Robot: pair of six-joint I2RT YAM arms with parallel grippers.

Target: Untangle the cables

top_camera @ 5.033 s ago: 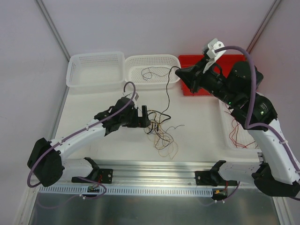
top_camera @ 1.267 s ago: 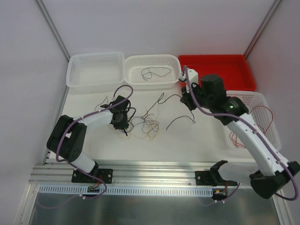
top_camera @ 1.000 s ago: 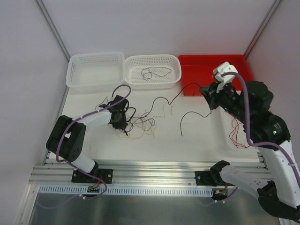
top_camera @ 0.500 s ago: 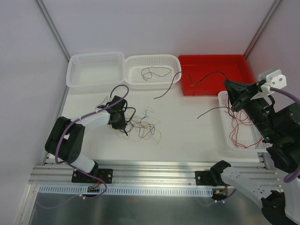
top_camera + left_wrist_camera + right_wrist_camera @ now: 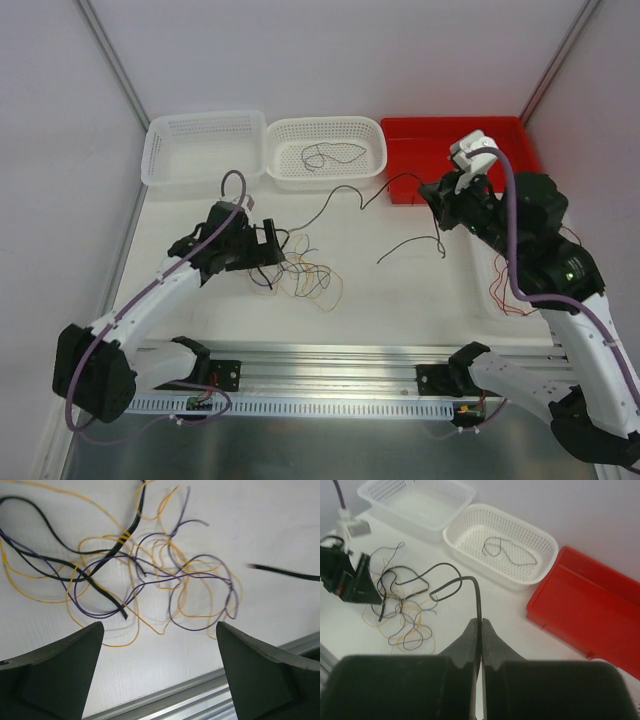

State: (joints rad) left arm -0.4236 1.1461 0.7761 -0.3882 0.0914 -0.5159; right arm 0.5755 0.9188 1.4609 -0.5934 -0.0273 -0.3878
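Left gripper [image 5: 270, 240] hung wide open, grasping nothing, just above the tangle of cables [image 5: 305, 280], yellow, purple and black strands looped on the table [image 5: 420, 300] between the arms. I noted the right gripper [image 5: 432, 193] clenched on one black cable [image 5: 478, 600], raised beside the red tray [image 5: 450, 135], the strand trailing back toward the tangle. Another black wire [image 5: 325, 155] lay in the middle white basket [image 5: 375, 135].

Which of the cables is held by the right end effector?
The long black cable, pinched in the shut right end effector; the yellow and purple cables lie loose, unheld.
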